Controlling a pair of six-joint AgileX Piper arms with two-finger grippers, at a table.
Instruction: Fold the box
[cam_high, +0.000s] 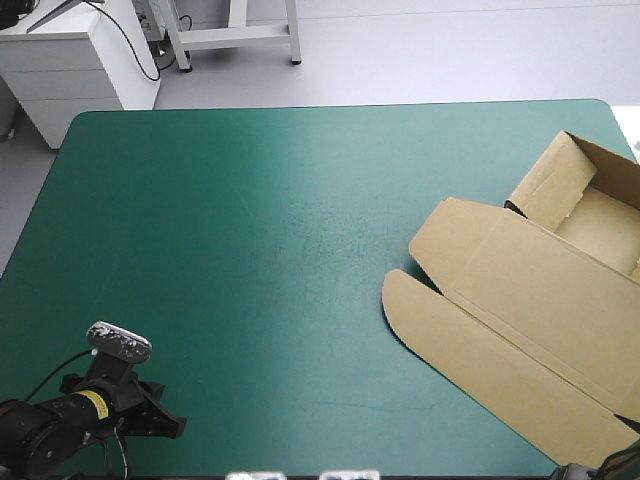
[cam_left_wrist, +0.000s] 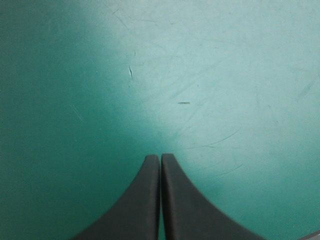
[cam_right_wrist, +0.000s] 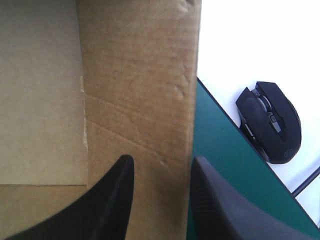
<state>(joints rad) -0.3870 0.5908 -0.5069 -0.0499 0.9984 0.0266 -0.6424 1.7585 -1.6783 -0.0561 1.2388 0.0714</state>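
While the left pincer (cam_left_wrist: 160, 159) rests closed well apart from the box (cam_high: 520, 290), the right pincer (cam_right_wrist: 162, 164) gapes over its edge, seemingly to grip.

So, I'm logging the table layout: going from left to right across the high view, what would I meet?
left tool at the near left corner → bare teal-green cover → box, its flat lid first, then its raised walls at the table's right edge.
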